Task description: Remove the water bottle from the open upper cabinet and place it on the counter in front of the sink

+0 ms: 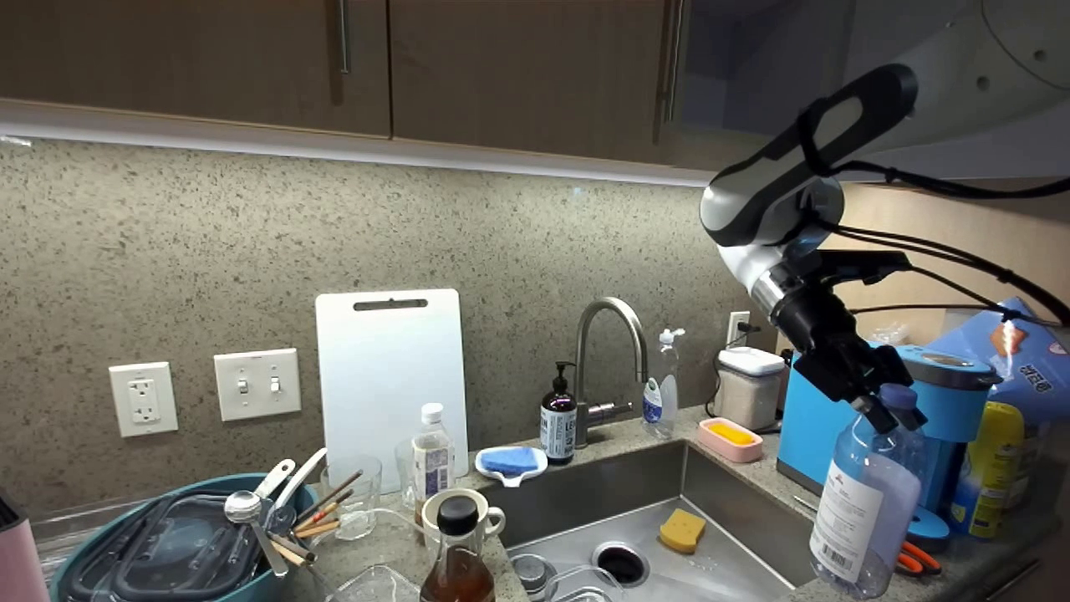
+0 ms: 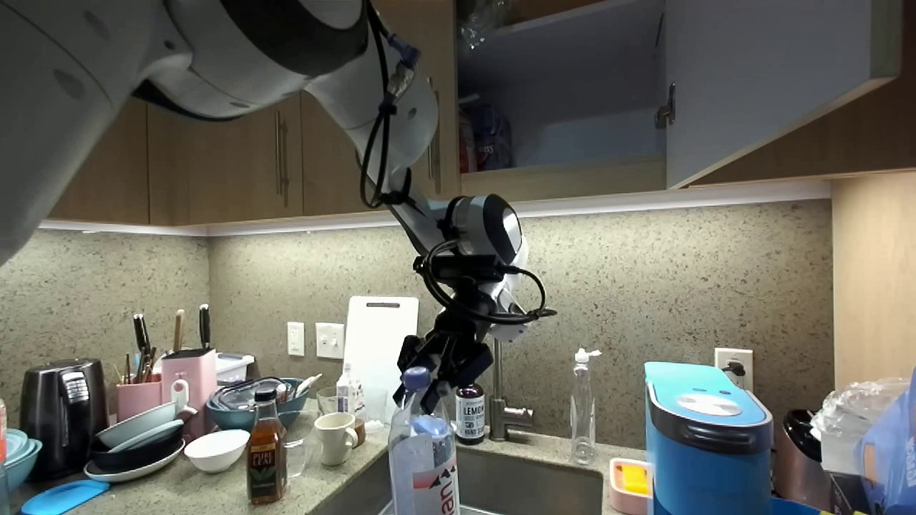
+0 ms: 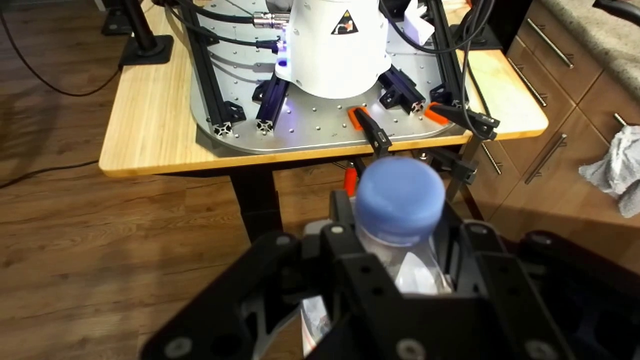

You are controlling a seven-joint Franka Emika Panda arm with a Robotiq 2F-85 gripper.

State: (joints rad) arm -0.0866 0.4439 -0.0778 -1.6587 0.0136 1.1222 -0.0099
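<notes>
The water bottle [image 1: 865, 502] is clear plastic with a blue cap and a white label. It also shows in an exterior view [image 2: 424, 465] and in the wrist view [image 3: 400, 200]. My gripper [image 1: 899, 418] is shut around its neck just below the cap, also seen in the wrist view [image 3: 395, 220]. The bottle leans slightly, by the sink's right side; whether its base touches anything cannot be told. The sink [image 1: 602, 493] is steel with a curved faucet [image 1: 623, 309]. The grey speckled counter [image 2: 336, 483] surrounds it. The upper cabinet [image 2: 572, 93] stands open above.
The blue machine [image 2: 708, 443] and pink sponge holder [image 1: 727, 439] stand right of the sink. A dark soap dispenser [image 1: 558, 414] and pump bottle [image 1: 663, 393] stand behind it. Left are a mug [image 2: 335, 438], tea bottle [image 2: 266, 450] and dishes. The cabinet door [image 2: 773, 86] swings outward.
</notes>
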